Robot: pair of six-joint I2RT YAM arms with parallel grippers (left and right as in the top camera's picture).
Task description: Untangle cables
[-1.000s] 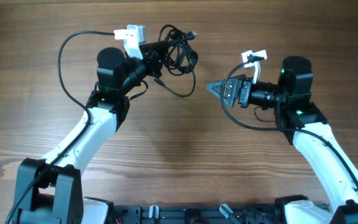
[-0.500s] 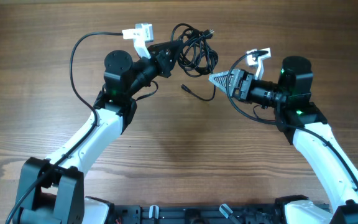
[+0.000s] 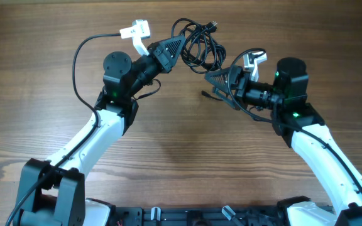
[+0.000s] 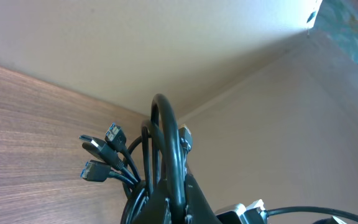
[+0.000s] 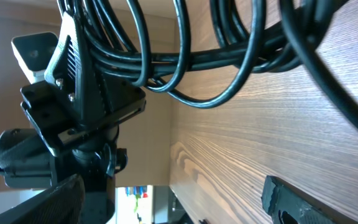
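Left gripper (image 3: pixel 175 46): clenched on the left edge of the cables, fingers pointing up and to the right.
Cables (image 3: pixel 198 45): knotted black bundle at the far centre of the table (image 3: pixel 43 94), between both grippers. The long axis runs roughly left to right. One plug (image 3: pixel 213 25) points up and to the right.
Right gripper (image 3: pixel 215 80): jaws spread wide, pointing left, just below the bundle's right loops. It grasps nothing, and contact cannot be told.
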